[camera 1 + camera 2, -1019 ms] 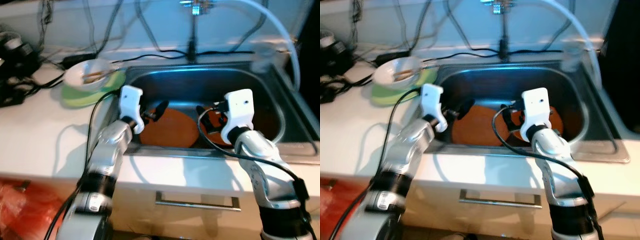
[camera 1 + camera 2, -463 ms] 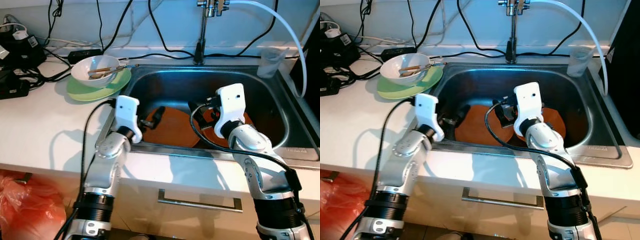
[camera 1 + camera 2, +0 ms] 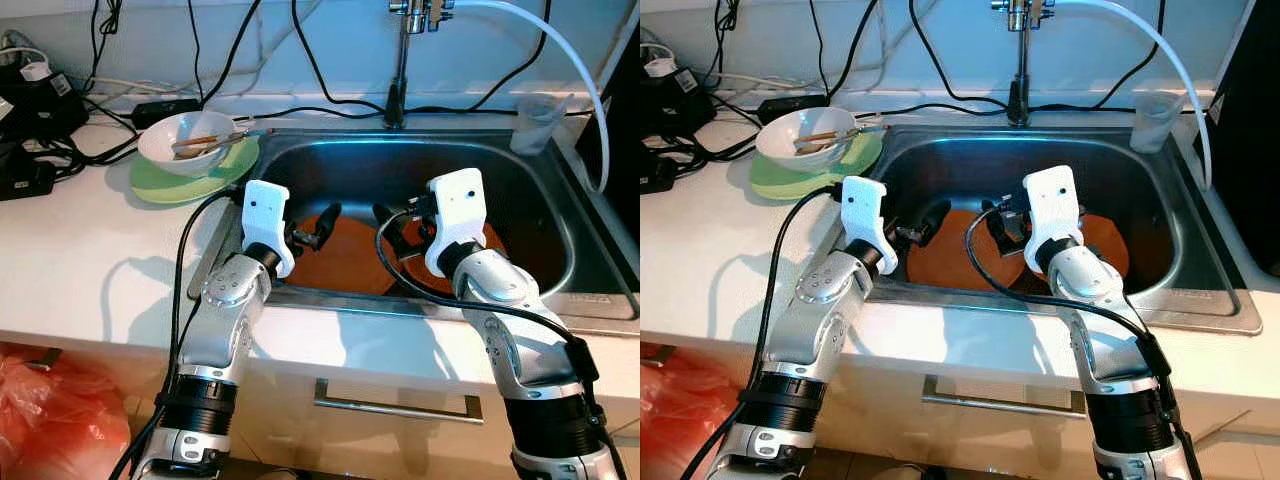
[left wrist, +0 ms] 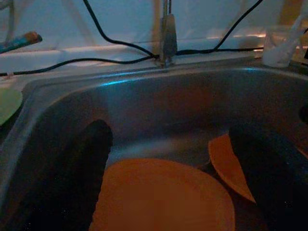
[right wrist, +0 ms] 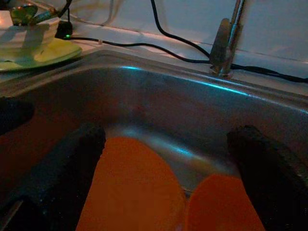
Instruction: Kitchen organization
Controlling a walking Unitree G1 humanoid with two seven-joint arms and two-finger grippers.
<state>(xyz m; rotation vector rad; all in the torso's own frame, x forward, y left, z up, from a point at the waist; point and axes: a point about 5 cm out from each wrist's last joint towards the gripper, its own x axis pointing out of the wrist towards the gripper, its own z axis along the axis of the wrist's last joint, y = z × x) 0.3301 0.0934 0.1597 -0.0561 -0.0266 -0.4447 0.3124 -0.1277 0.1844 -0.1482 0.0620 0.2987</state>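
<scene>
You have both arms reaching into the sink, which serves as the reference landmark here. Two orange plates lie on the sink floor: the larger orange plate toward the sink's left half, and the second orange plate toward its right half, partly hidden behind the right arm and apparently overlapping the first. Your left hand hovers well above the left edge of the larger plate with its fingers spread apart and nothing between them. Your right hand hangs over the sink's centre, above the seam where the plates meet, fingers likewise apart and empty. Expect the plates to be rigid, light to moderate in weight, and smooth; whether they are wet cannot be told, so assume a slippery surface. If ceramic, they will chip against the steel basin. Lying flat, they offer no grip on the face: take hold at the rim, one finger under the edge and one on top. On the desk left of the sink, a white bowl sits on a green plate.
</scene>
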